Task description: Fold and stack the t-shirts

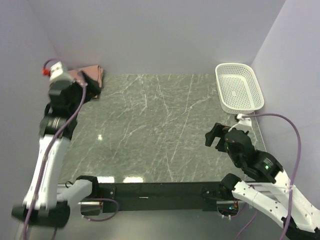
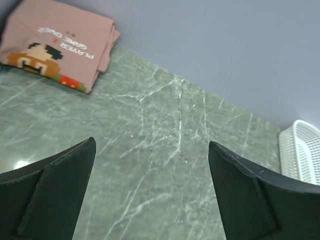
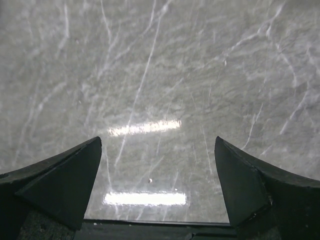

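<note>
The white mesh basket (image 1: 239, 87) sits at the far right corner of the green marble table (image 1: 150, 130). Straight across from it, in the far left corner, the pink t-shirt (image 2: 55, 42) lies folded into a flat rectangle. Its back edge is close against the wall (image 1: 150, 30), well apart from the basket. Its pixel cartoon print (image 2: 37, 57) faces up, with 2 lines of white text just beside it.

The left gripper (image 2: 151, 145) hangs above the table on the side away from the basket, near the shirt but not touching it. Its 2 fingers (image 2: 55, 190) are spread wide with only bare marble showing between them.

The right gripper (image 3: 157, 140) hovers on the basket's side of the table, nearer the front edge than the basket. Its jaws are also released, with nothing held and stone below them. The middle of the table shows only bare marble.
</note>
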Robot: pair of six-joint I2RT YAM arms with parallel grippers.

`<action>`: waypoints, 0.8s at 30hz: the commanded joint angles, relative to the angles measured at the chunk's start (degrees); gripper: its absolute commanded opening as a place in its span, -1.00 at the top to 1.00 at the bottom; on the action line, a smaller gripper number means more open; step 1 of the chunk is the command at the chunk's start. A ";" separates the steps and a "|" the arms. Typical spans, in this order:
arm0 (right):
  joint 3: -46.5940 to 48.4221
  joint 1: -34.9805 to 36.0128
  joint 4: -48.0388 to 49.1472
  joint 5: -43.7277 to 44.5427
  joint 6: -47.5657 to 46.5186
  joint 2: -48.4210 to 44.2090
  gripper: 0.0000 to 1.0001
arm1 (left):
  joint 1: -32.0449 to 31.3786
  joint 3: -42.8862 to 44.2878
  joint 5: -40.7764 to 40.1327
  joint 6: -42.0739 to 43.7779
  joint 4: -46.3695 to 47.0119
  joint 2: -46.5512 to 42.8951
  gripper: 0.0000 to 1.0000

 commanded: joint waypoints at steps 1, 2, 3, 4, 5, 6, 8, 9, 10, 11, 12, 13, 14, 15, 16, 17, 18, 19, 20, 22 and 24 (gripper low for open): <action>0.99 -0.42 0.89 5.15 0.33 -4.26 -1.00 | 0.33 -4.90 0.27 -0.29 -6.65 -12.01 -0.99; 0.90 -0.42 1.85 6.38 0.24 -5.14 -1.00 | 0.33 -6.91 -0.26 0.15 -7.88 -17.43 -0.99; 0.63 -0.42 2.30 6.91 -0.20 -6.89 -1.00 | 0.33 -7.98 -1.31 0.33 -9.98 -20.09 -0.99; 0.37 -0.42 3.43 7.52 -0.72 -7.78 -1.00 | 0.33 -10.25 -2.27 0.42 -11.13 -25.43 -0.99; 0.19 -0.51 4.14 8.05 -1.43 -8.57 -1.00 | 0.33 -11.23 -3.33 0.33 -12.19 -28.00 -0.99; -0.33 -0.42 4.41 8.75 -1.52 -10.41 -1.00 | 0.33 -12.02 -4.47 0.24 -13.24 -30.29 -0.99; -1.21 -0.34 5.72 10.16 -1.96 -12.09 -1.00 | -0.10 -12.99 -9.91 -0.90 -18.16 -34.95 -0.99; -2.17 -0.34 6.42 10.60 -3.00 -13.84 -1.00 | -0.54 -13.69 -12.28 -1.60 -19.65 -36.02 -0.99; -2.79 -0.34 7.13 10.61 -3.71 -14.72 -1.00 | -0.72 -14.31 -15.52 -2.65 -20.97 -37.16 -0.99; -3.32 -0.34 8.53 10.69 -4.07 -15.43 -1.00 | -0.81 -16.06 -16.69 -3.09 -21.25 -39.35 -0.99; -4.02 -0.42 9.06 11.22 -4.85 -16.74 -1.00 | -1.16 -16.77 -17.57 -3.53 -20.73 -40.15 -0.99; -4.46 -0.42 9.59 11.48 -5.30 -17.36 -1.00 | -1.33 -16.86 -18.19 -5.45 -21.16 -40.77 -0.99; -4.73 -0.34 10.81 11.57 -5.82 -17.89 -1.00 | -1.60 -17.56 -18.28 -5.39 -20.12 -41.82 -0.99; -5.43 -0.34 11.35 11.66 -7.13 -18.68 -1.00 | -1.86 -18.26 -18.63 -5.38 -19.33 -42.35 -0.99; -5.69 -0.42 11.87 12.27 -7.41 -18.95 -1.00 | -2.04 -18.97 -18.98 -5.91 -18.54 -42.88 -0.99; -5.96 -0.34 12.23 12.71 -7.58 -19.30 -1.00 | -2.21 -20.80 -19.85 -6.26 -16.87 -44.02 -0.99; -6.22 -0.34 12.41 13.24 -7.50 -19.74 -1.00 | -2.48 -21.86 -20.12 -6.44 -15.90 -44.72 -0.99; -6.48 -0.34 12.32 13.59 -7.50 -20.00 -1.00 | -2.57 -23.01 -20.13 -6.61 -15.11 -45.43 -0.99; -6.57 -0.42 12.58 13.60 -7.58 -20.18 -1.00 | -2.74 -25.02 -20.04 -6.88 -14.40 -46.82 -0.99; -7.01 -0.34 12.93 12.90 -8.02 -20.88 -1.00 | -2.92 -27.14 -19.86 -7.23 -12.38 -48.33 -0.99; -7.36 -0.42 13.46 12.02 -8.55 -21.50 -1.00 | -3.01 -29.86 -19.86 -7.23 -10.80 -50.70 -0.99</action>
